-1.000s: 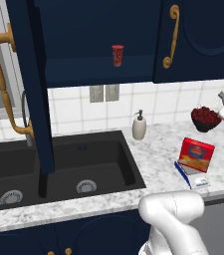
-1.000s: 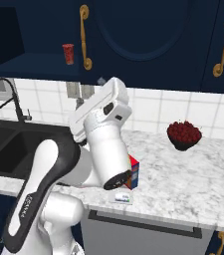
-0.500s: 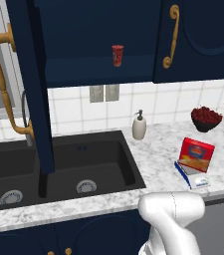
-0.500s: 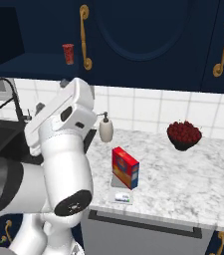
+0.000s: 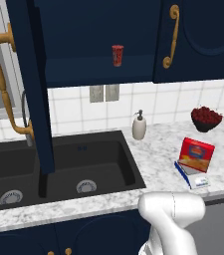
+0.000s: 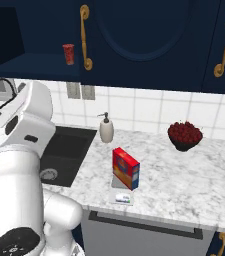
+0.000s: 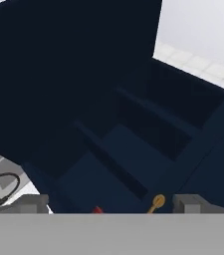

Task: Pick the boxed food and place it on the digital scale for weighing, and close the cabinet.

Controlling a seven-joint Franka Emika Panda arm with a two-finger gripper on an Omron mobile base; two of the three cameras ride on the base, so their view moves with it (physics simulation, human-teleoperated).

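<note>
Box (image 5: 196, 155) sits on the scale (image 5: 192, 175) near the counter's front edge, leaning a little, red cardboard face with yellow picture toward the sink side. In the right base view the box (image 6: 126, 168) stands on its edge over the slab, white panel of the scale (image 6: 123, 198) poking out in front. Placement half of the task looks done.

Change over the last second: the arm has swung away from the box, leftward and back toward my base. A second ago its wrist hung right over the box; half a second ago it was already clear; now the white bulk of the arm (image 6: 19, 165) fills the left of the right base view. The box has not shifted through this. I read it as the move toward the cabinet.

Cabinet door (image 5: 31, 84) stands wide open, edge-on over the sink, long curved brass handle (image 5: 6, 87) on its outer face. Matte navy panels, smooth, hard. A small red cup (image 5: 117, 55) on the bare shelf inside.

Hand view looks up into dark navy shelving; gripper (image 7: 108, 205) tips are spread wide with nothing between them, so open and empty.

Counter (image 6: 199, 175) is glossy grey-white marble. Soap bottle (image 5: 139, 125) and a dark bowl (image 5: 206, 119) of red fruit stand behind.
</note>
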